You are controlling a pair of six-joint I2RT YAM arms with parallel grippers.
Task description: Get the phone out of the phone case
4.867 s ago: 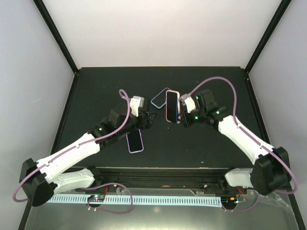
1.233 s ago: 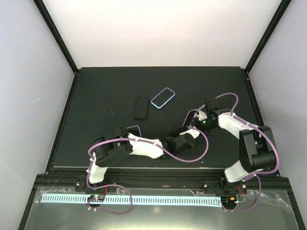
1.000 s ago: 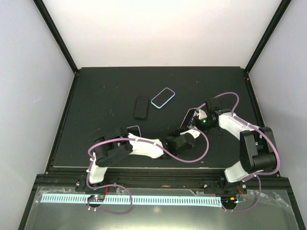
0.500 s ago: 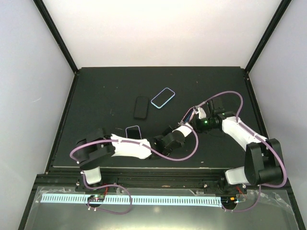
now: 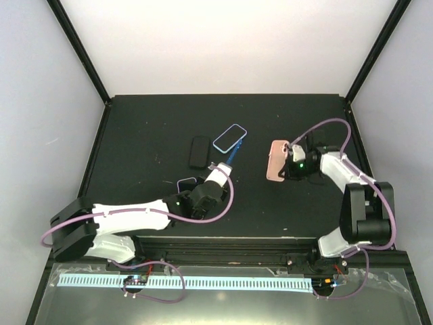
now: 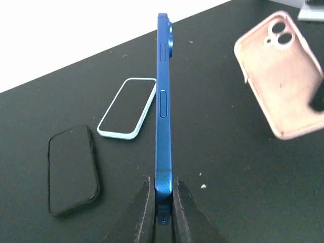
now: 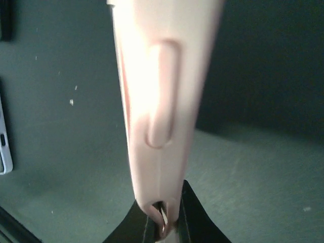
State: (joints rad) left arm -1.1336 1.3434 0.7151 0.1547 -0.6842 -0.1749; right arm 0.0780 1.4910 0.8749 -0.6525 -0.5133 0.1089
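Here, the left gripper [image 6: 163, 215] is clamped tight on one end of the blue phone [image 6: 163, 101], holding it edge-on and free of the case. Well apart to its right, the right gripper [image 7: 163, 225] pinches the empty pink phone case [image 7: 152, 76] by its rim.

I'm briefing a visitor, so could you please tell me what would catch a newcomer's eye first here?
The blue phone stands out, held edge-up in the left tool near the middle of the table. To its right, the right tool holds the pink case, clear of the phone.
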